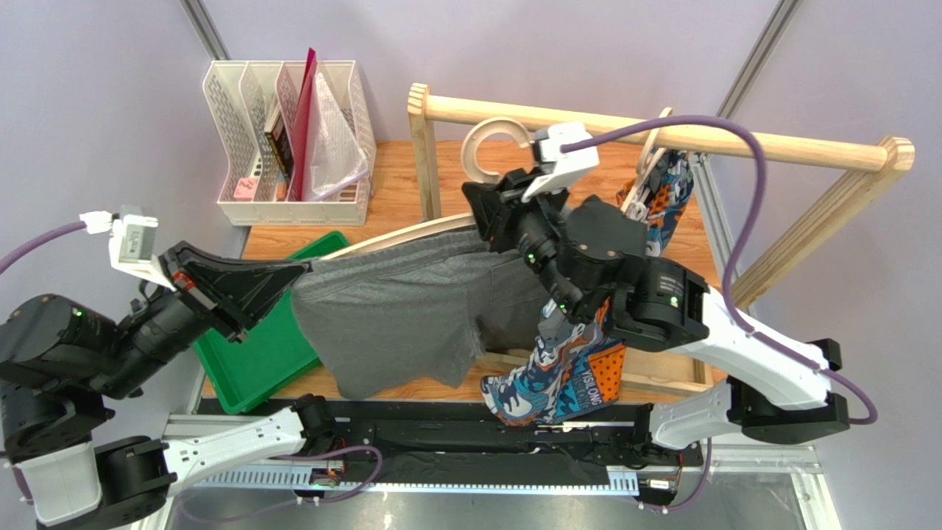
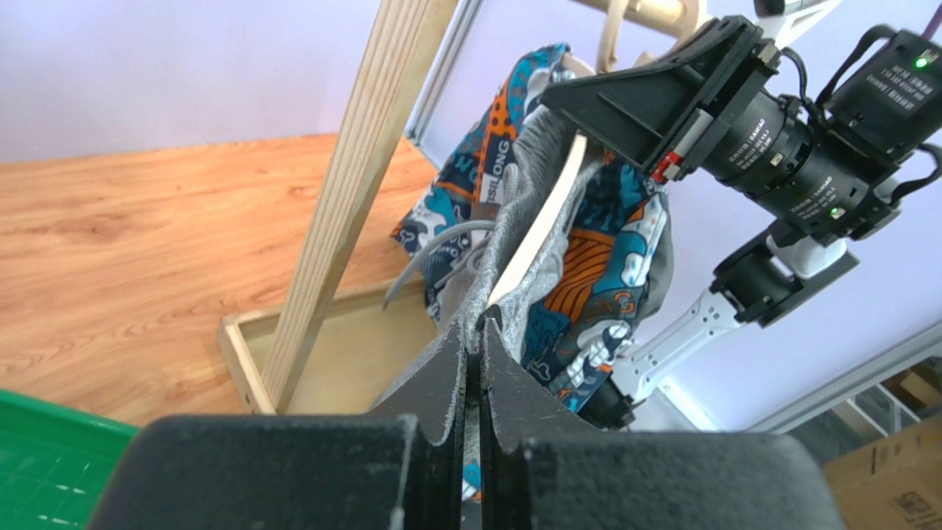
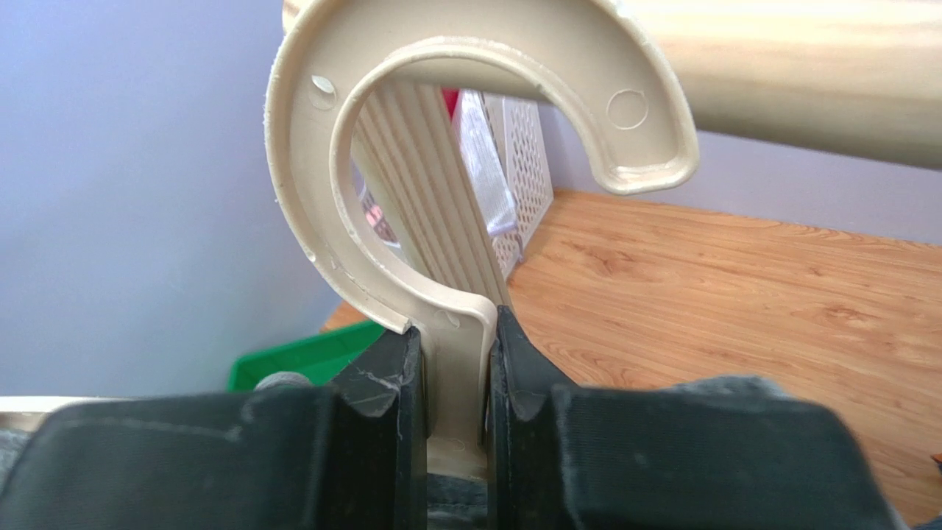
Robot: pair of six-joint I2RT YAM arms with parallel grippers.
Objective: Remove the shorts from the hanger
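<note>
The grey shorts [image 1: 398, 315] hang stretched between my two grippers over the table. My left gripper [image 1: 290, 289] is shut on their left edge; in the left wrist view the grey cloth [image 2: 520, 188] runs up from my shut left gripper [image 2: 478, 329] along the beige hanger's arm [image 2: 542, 226]. My right gripper [image 1: 487, 204] is shut on the neck of the hanger [image 1: 492, 144], below its hook [image 3: 321, 188]; it shows shut in the right wrist view [image 3: 456, 353]. The patterned shorts [image 1: 564, 375] hang under my right arm and also show in the left wrist view [image 2: 603, 276].
A wooden rack with a top rail [image 1: 663, 133] and upright post [image 2: 354, 177] stands over a shallow wooden base tray [image 2: 332, 353]. A white file rack [image 1: 288, 144] sits at the back left. A green tray [image 1: 260, 353] lies under my left gripper.
</note>
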